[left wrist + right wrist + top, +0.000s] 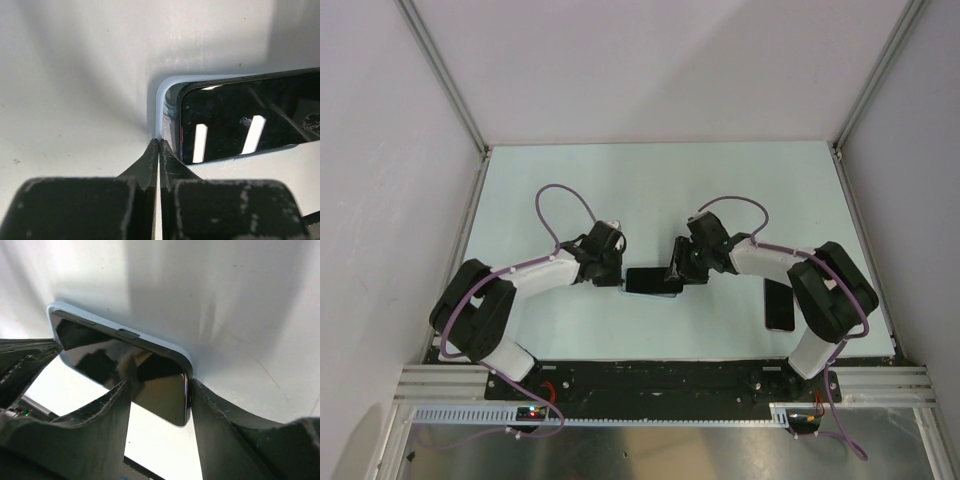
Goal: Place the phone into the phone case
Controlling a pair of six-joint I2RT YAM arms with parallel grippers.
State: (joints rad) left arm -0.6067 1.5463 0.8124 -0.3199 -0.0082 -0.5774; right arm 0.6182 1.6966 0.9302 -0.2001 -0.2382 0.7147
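Observation:
The phone point(650, 279) is a glossy black slab lying mid-table on a pale blue phone case point(656, 294). In the left wrist view the phone point(240, 125) lies askew over the case's raised rim point(161, 100), with a gap showing at the corner. My left gripper point(621, 279) is shut, and its tips point(158, 142) straddle the case's left wall. My right gripper point(678, 274) is open over the phone's other end point(100, 355). One finger point(200, 400) touches the phone's edge beside the case rim point(160, 343). The other finger crosses the screen.
A second dark slab with a pale rim point(779, 305) lies on the table by the right arm's base. White walls with metal posts point(835, 150) close the table on three sides. A black rail point(650, 380) runs along the near edge.

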